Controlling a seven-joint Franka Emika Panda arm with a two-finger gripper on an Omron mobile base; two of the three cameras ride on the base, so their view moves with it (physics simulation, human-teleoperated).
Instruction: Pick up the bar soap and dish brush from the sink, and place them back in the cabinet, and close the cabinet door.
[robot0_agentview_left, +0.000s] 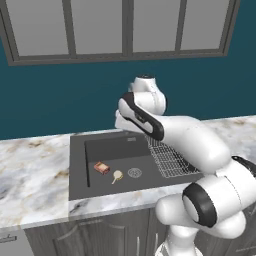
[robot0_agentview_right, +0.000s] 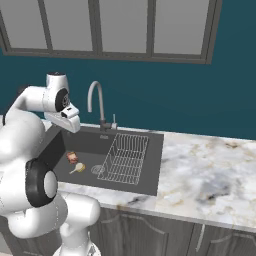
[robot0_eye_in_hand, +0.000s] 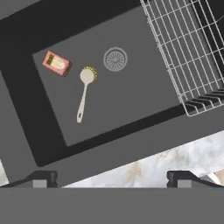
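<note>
While both items lie in the sink (robot0_agentview_left: 80, 165), nothing of the task counts as done. Bar soap (robot0_eye_in_hand: 57, 63) flat on the basin floor, toward the far left part as seen from the left base view; dish brush (robot0_eye_in_hand: 84, 91) just beside it, apart, not touching, round head nearest the drain (robot0_eye_in_hand: 115, 59), thin handle running away from it. Wire rack (robot0_eye_in_hand: 183, 48) to the other side of the drain, well apart from both. Faucet (robot0_agentview_right: 97, 102) upright at the back edge. Marble counter (robot0_agentview_right: 210, 175) on either side.

Claw (robot0_eye_in_hand: 112, 178) held high over the front rim of the sink, looking down into the basin; finger tips (robot0_eye_in_hand: 42, 178) spread wide, nothing between them, nothing touched. Arm folded above the basin in both base views.

Left to do, by judgement: all of it. Descent to the soap or brush, a grasp, a carry to the cabinet, the same again for the second item, then the door shut. Cabinet and door outside these views, so open or closed cannot be told. Stage: very start, hovering before the first pick.
</note>
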